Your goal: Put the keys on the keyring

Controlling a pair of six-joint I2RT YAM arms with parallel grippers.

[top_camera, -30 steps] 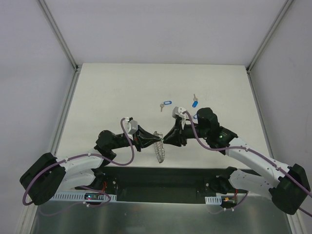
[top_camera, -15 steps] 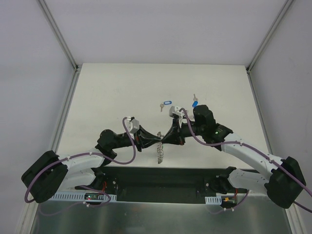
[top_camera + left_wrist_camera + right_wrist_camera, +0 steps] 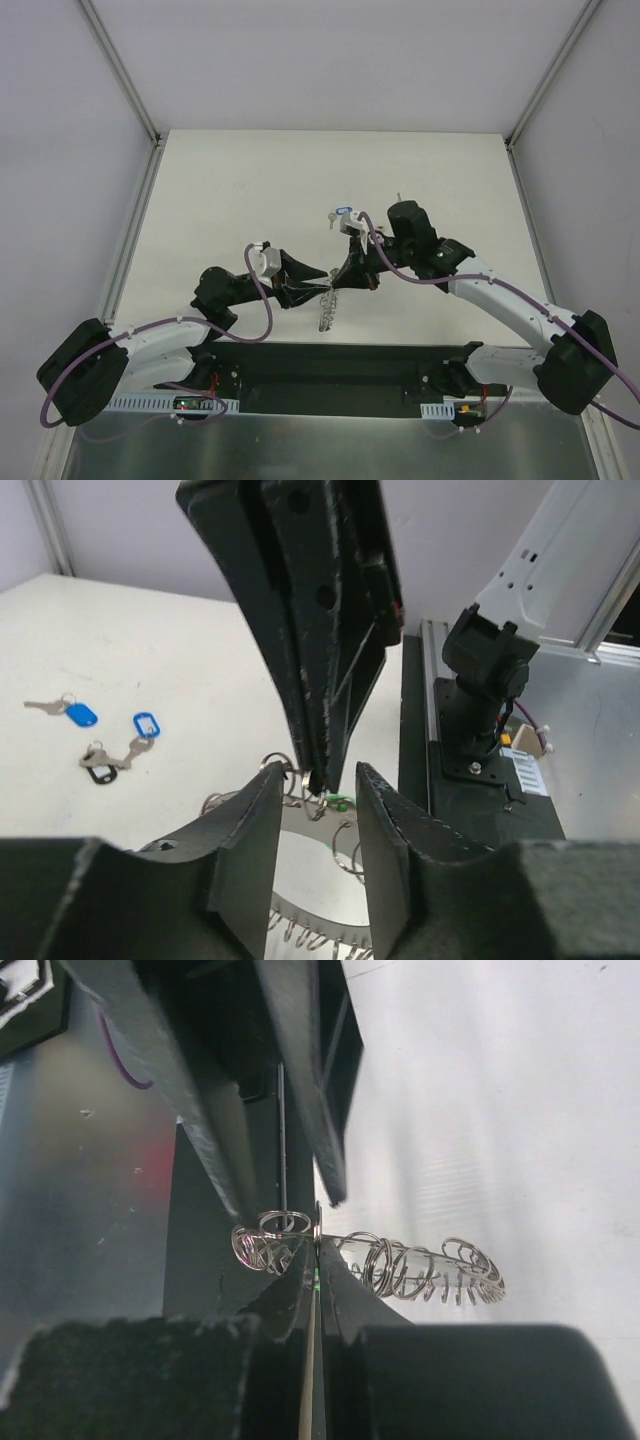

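The keyring (image 3: 327, 308) sits edge-on between the two gripper tips; it also shows in the left wrist view (image 3: 305, 938) and the right wrist view (image 3: 400, 1262). My right gripper (image 3: 339, 284) (image 3: 316, 1260) is shut on a thin metal piece with a green tag (image 3: 342, 802), seemingly the green key, right at the ring's rim. My left gripper (image 3: 321, 283) (image 3: 320, 772) is open, its fingers (image 3: 250, 850) on either side of the ring's fringe and of the right gripper's tip. A blue key (image 3: 343, 213) lies on the table beyond the right wrist.
In the left wrist view two blue-tagged keys (image 3: 80, 715) (image 3: 146, 723) and a dark-tagged one (image 3: 102, 772) lie on the white table. The black base rail (image 3: 330, 365) runs just behind the ring. The right arm's base mount (image 3: 485, 710) stands close by.
The right arm has swung left and forward, covering the keys at the right. The left gripper has opened a little. The ring has turned more edge-on between the tips.
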